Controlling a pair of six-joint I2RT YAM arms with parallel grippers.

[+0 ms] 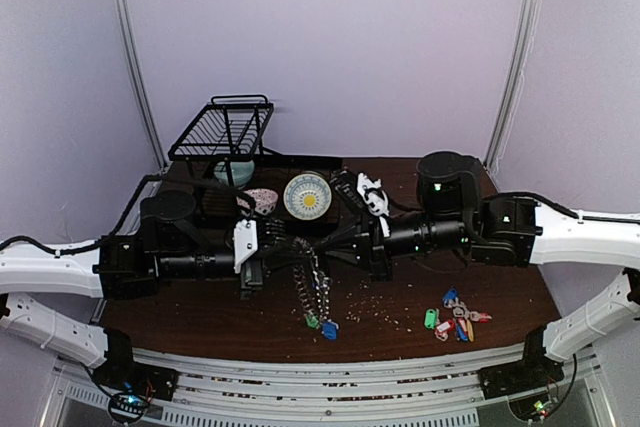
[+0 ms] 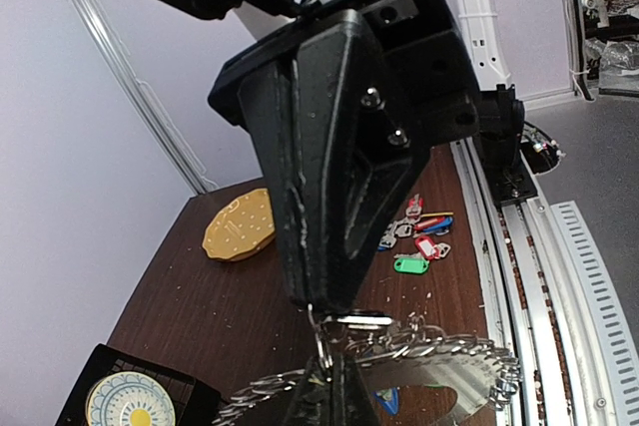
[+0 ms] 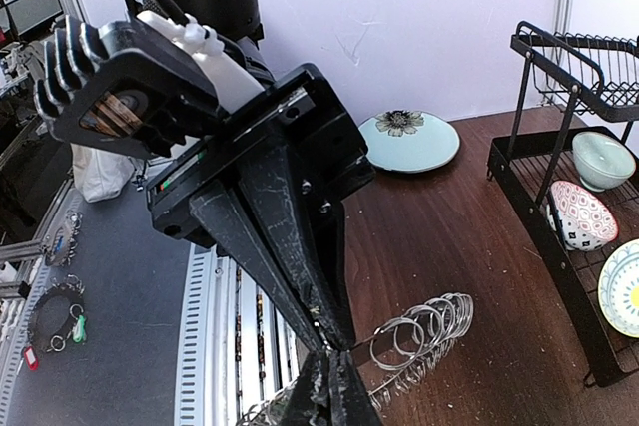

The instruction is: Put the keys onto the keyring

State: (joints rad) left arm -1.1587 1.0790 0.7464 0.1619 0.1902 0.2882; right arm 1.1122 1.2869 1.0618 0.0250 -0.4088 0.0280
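The left gripper (image 1: 298,246) and the right gripper (image 1: 322,246) meet tip to tip above the middle of the bench (image 1: 200,312). The left one reaches in from 9 o'clock and the right one from 3 o'clock. Both have their jaws pressed shut, and both pinch the keyring (image 1: 310,287) where the tips come together.

From the top camera the keyring hangs edge-on below that point. Its long axis runs from the gripper tips toward 6 o'clock, leaning a little to 5 o'clock. A green tag (image 1: 312,322) and a blue tag (image 1: 329,329) dangle at its low end, close to the bench.

The left wrist camera shows it as a flat grey disc (image 2: 449,386) edged with small silver rings. The right wrist camera shows those rings (image 3: 419,331) fanned out side by side.

The keys (image 1: 460,314) lie on the bench at about 4 o'clock, well apart from the keyring and near the front edge. They sit in a small heap with red, green and blue tags, and I cannot tell which way they point.

A black wire rack (image 1: 225,132) stands at 11 o'clock. A yellow-centred plate (image 1: 307,195) leans at 12 o'clock.
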